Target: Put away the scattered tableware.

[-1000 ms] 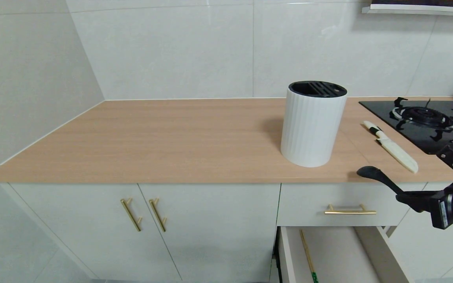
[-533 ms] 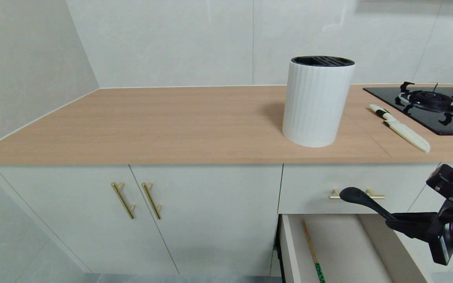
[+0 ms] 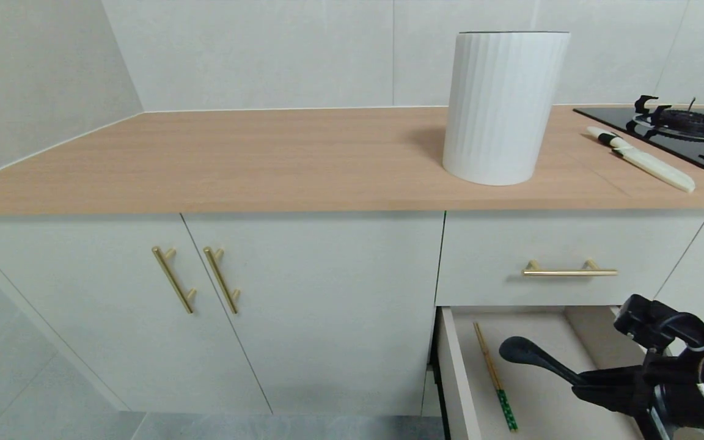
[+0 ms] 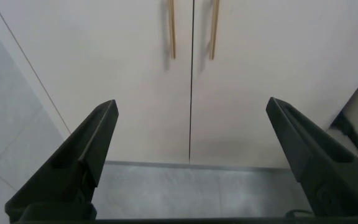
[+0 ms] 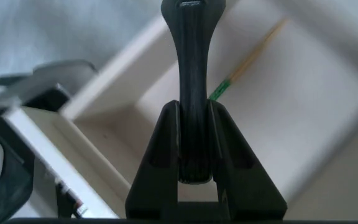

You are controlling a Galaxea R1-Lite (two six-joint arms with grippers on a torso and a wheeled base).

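Long black kitchen tool (image 3: 538,362) is pinched tight in the right gripper (image 3: 590,384), over the open white drawer (image 3: 453,373); left gripper (image 4: 191,106) gapes wide, empty.

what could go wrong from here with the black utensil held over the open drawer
1. The right gripper holds the black utensil by one end, with most of its length sticking out past the fingers. It could pivot or slip on release.
2. Its free end hangs close to the chopsticks and the drawer side wall, so it may land across them or clip the wall.
3. The knife lies near the countertop front edge and could get knocked off.
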